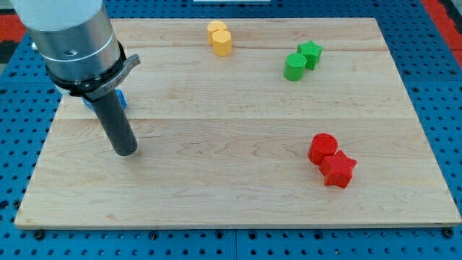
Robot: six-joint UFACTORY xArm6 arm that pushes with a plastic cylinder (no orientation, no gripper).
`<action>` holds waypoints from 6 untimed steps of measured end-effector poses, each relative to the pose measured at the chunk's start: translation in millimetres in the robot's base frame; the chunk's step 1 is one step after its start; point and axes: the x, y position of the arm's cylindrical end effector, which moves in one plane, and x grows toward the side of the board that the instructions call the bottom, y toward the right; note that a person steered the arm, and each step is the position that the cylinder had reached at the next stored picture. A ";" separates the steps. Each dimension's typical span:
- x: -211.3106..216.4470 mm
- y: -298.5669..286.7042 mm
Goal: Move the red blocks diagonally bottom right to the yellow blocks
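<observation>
A red cylinder [322, 147] and a red star [338, 170] lie touching each other at the view's lower right. Two yellow blocks sit together at the view's top centre: a rounded one [216, 29] and a hexagonal one [222, 42] just below it. My tip [126, 151] rests on the board at the view's left, far from both the red and the yellow blocks and touching neither.
A green cylinder [294, 66] and a green star [310, 53] lie touching at the view's upper right. A blue block [120, 100] is mostly hidden behind the rod at the left. The wooden board [231, 195] lies on a blue pegboard.
</observation>
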 end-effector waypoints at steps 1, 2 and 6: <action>0.1 17.5; 45.9 72.8; 113.7 310.4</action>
